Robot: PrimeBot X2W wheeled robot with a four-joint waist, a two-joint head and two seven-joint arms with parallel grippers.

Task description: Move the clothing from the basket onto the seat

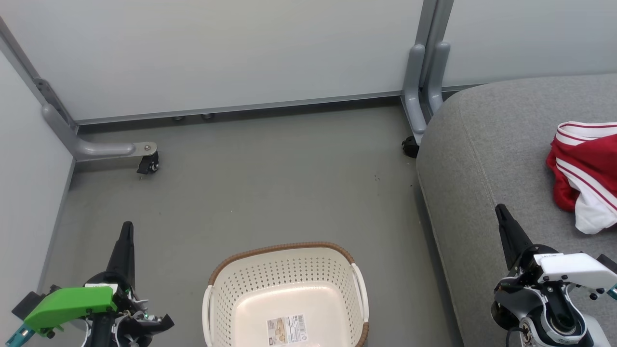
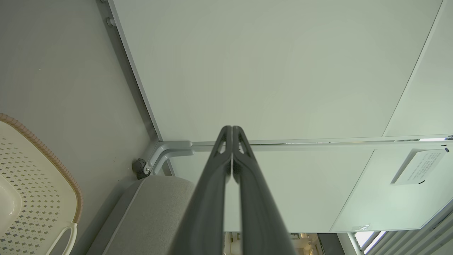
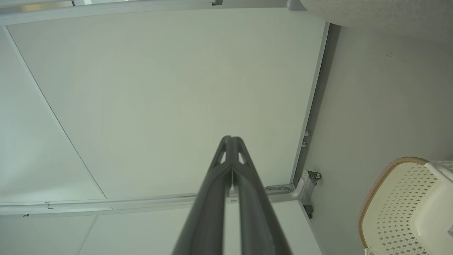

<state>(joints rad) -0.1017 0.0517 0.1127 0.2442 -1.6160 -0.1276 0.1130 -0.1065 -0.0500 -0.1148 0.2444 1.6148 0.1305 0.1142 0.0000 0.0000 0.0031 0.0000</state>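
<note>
**Left claw (image 1: 127, 230) and right claw (image 1: 501, 213) pinched shut, clothing (image 1: 583, 166) lying on the seat (image 1: 482, 159)**

Left claw is holding its two dark fingers pressed together with nothing between them. It is hanging over the grey floor (image 1: 270, 168) at the near left and pointing toward the far partition panels (image 1: 217, 48). Right claw is doing the same at the near right: fingers closed tip to tip, gripping nothing, and hovering over the near edge of the seat.

Between the two claws, the basket (image 1: 284, 248) is sitting on the floor at the near centre, its brown rim facing the far side. Its pale bottom is showing a paper label (image 1: 287, 329); the nearest part of the basket is running out of view.

To the right of the basket, the big grey seat is taking up the right side of the scene. The clothing is lying crumpled on top of it at the far right. It is a red bundle with white stripes, well apart from the right claw and partly cut off by the edge.

At the far left, a black caster (image 1: 148, 165) is resting on the floor under a partition foot.
</note>
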